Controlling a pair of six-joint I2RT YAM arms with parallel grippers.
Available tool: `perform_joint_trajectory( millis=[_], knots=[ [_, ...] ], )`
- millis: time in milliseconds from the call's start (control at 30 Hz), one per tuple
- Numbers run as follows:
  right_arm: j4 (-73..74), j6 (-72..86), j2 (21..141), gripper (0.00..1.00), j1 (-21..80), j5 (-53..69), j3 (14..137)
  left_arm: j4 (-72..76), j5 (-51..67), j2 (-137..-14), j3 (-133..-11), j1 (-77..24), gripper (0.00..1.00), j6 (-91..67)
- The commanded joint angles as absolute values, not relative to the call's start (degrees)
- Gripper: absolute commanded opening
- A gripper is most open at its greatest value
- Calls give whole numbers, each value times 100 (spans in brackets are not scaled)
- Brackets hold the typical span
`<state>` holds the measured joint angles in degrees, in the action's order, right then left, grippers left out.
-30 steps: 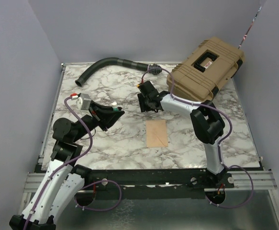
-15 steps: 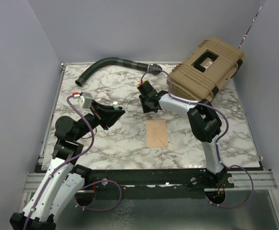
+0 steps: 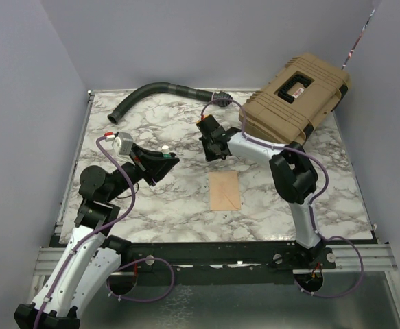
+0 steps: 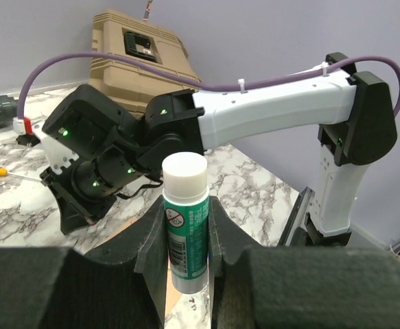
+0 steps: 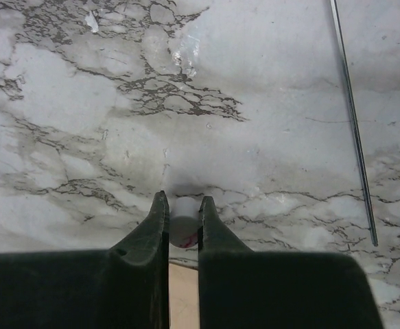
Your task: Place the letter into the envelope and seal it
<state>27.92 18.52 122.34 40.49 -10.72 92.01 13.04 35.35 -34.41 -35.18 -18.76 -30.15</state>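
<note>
Centrally on the grey-veined marble table (image 3: 179, 205) lay the small peach-tan paper envelope (image 3: 224, 190), long axis near-to-far, bare marble along every edge, the right gripper (image 5: 183, 205) just beyond it pinching a small white round piece (image 5: 184, 229), the left gripper (image 4: 184, 236) clenching an upright green-labelled glue stick (image 4: 184, 175), the tan hard case (image 3: 296, 96) far off.

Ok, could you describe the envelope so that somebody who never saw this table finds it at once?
Start at the white marble table, which has a bulky tan case at its far right corner and a curved black hose at its far left. The envelope lies flat near the table's middle, toward the near edge. It is the only thin, peach-coloured paper rectangle.
</note>
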Motion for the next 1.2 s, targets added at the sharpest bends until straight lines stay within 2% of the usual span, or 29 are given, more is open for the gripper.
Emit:
perform_joint_trajectory(
  millis=[0, 333, 567, 733, 1000, 1167],
  knots=[
    [2986, 1835, 11468, 1, 4068, -849, 9272, 1215, 3417, -3482, -3529, -1864, 0, -2859],
    [3082, 1852, 9904, 1, 3993, -59, 9182, 1347, 3423, -4135, -3822, -1865, 0, -2568],
    [3128, 2067, 8871, 1, 3938, 892, 9094, 1679, 4113, -5170, -4327, -1899, 0, -1102],
    [2432, 2562, 8071, 1, 3937, 1735, 8557, 1681, 4358, -5693, -4703, -1957, 0, -353],
    [1585, 3264, 7992, 1, 3937, 3026, 8426, 1683, 4928, -5998, -4933, -2081, 0, -29],
    [1586, 3428, 8224, 1, 3937, 3077, 8621, 1685, 4908, -5982, -4870, -2161, 0, 110]
  ],
)
